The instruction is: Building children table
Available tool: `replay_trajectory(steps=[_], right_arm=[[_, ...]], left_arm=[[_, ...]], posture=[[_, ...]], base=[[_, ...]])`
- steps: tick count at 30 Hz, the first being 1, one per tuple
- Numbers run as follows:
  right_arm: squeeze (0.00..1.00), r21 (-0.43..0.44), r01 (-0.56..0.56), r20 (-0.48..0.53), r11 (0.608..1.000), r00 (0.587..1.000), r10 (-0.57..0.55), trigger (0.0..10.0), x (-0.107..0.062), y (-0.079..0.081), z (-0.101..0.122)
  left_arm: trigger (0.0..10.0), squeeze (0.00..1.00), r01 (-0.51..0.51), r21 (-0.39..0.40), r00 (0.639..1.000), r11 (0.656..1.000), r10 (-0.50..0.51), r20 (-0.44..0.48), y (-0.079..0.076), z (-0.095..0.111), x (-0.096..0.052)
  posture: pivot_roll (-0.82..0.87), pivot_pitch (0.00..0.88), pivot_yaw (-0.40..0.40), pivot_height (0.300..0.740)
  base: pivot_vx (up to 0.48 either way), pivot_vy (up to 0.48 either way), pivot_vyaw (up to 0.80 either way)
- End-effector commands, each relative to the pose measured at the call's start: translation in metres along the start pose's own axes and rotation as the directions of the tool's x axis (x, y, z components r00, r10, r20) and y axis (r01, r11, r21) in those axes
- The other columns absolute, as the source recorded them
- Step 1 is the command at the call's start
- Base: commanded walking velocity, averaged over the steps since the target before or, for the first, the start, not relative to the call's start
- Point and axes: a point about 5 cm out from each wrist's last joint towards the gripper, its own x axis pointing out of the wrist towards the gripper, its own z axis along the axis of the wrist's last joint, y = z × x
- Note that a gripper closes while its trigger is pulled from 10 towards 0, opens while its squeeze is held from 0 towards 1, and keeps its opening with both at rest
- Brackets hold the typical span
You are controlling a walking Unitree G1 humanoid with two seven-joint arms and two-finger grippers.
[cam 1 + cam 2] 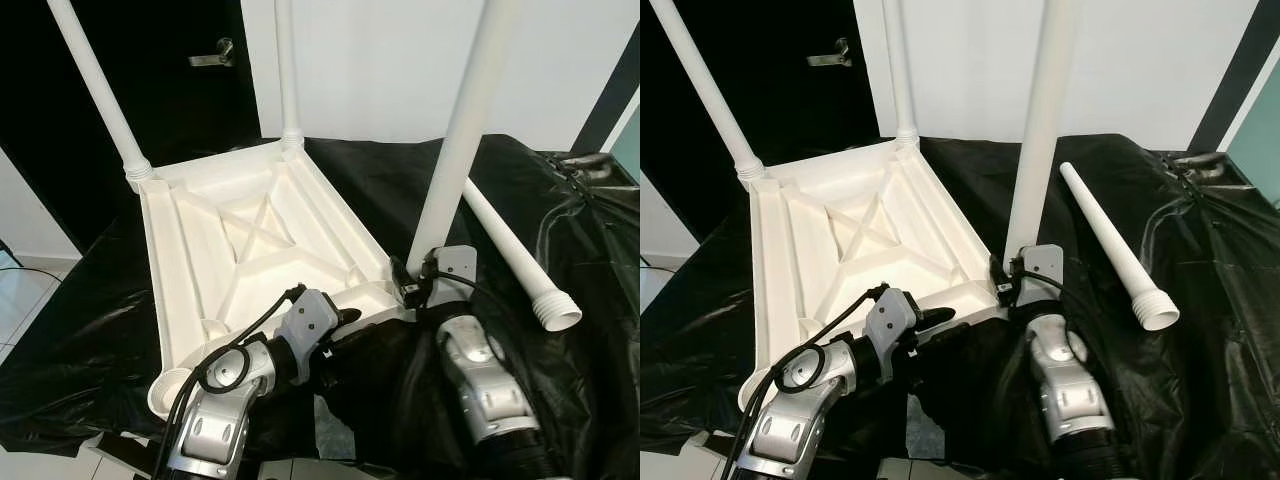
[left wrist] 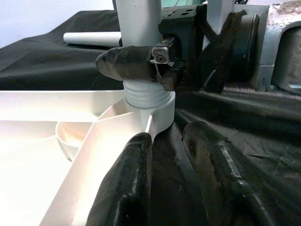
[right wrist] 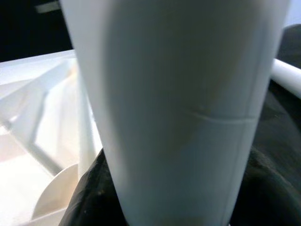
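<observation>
A white plastic table top point(image 1: 160, 260) lies upside down on a black sheet. Two white legs point(image 1: 100, 90) point(image 1: 287, 70) stand in its far corners. A third leg point(image 1: 465, 120) stands upright at the near right corner, and its threaded end point(image 2: 146, 96) sits in the corner socket. My right gripper point(image 1: 415, 280) is shut on this leg just above the socket; one finger point(image 2: 127, 63) wraps around it. My left gripper point(image 2: 171, 136) lies low by the table's near edge, pointing at that corner. It is open, with bare sheet between its fingers. A loose leg point(image 1: 510, 250) lies on the sheet to the right.
The near left corner socket point(image 1: 170, 385) holds no leg. The black sheet point(image 1: 590, 300) is wrinkled and covers the whole work surface. A dark door with a metal handle point(image 1: 215, 55) and a white wall stand behind. Tiled floor shows at the left point(image 1: 20, 300).
</observation>
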Motion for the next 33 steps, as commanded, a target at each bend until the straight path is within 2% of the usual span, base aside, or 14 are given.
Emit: replay_trajectory(steps=[1,17,18,26,29,33], right_arm=[[0.0,-0.023,0.013,-0.087,1.0,0.996,-0.015,10.0,-0.006,-0.003,-0.018],[0.0,-0.061,0.036,-0.054,0.997,0.998,-0.04,10.0,-0.006,-0.009,-0.009],[1.0,-0.067,0.031,-0.048,0.997,0.998,-0.035,10.0,-0.006,-0.01,-0.008],[1.0,-0.06,-0.055,0.002,0.997,0.998,0.055,10.0,-0.006,-0.011,0.003],[1.0,-0.04,-0.13,0.049,0.991,0.99,0.132,10.0,-0.008,-0.012,0.011],[1.0,-0.034,-0.149,0.064,0.988,0.986,0.151,10.0,-0.01,-0.013,0.014]], left_arm=[[10.0,0.0,-0.127,0.004,0.992,0.992,0.127,-0.004,0.005,0.001,-0.001],[10.0,0.0,-0.125,0.005,0.992,0.992,0.125,-0.005,0.005,0.0,0.001],[10.0,0.0,-0.126,0.004,0.992,0.992,0.126,-0.004,0.005,0.0,0.001],[10.0,0.0,-0.136,0.006,0.991,0.991,0.136,-0.002,0.006,0.002,-0.001],[10.0,0.0,-0.191,0.025,0.981,0.981,0.191,-0.004,0.019,0.005,-0.008],[10.0,0.0,-0.221,0.046,0.975,0.974,0.222,-0.012,0.028,0.006,-0.013]], posture=[[0.04,0.0,0.005,0.74],[0.04,0.0,0.002,0.74],[0.04,0.0,0.001,0.74],[0.04,0.0,-0.002,0.74],[0.05,0.0,-0.007,0.74],[0.05,0.0,-0.009,0.74]], base=[[0.0,0.0,0.0],[0.0,0.0,0.0],[0.0,0.0,0.0],[0.0,0.0,0.0],[0.0,0.0,0.0],[0.0,0.0,0.0]])
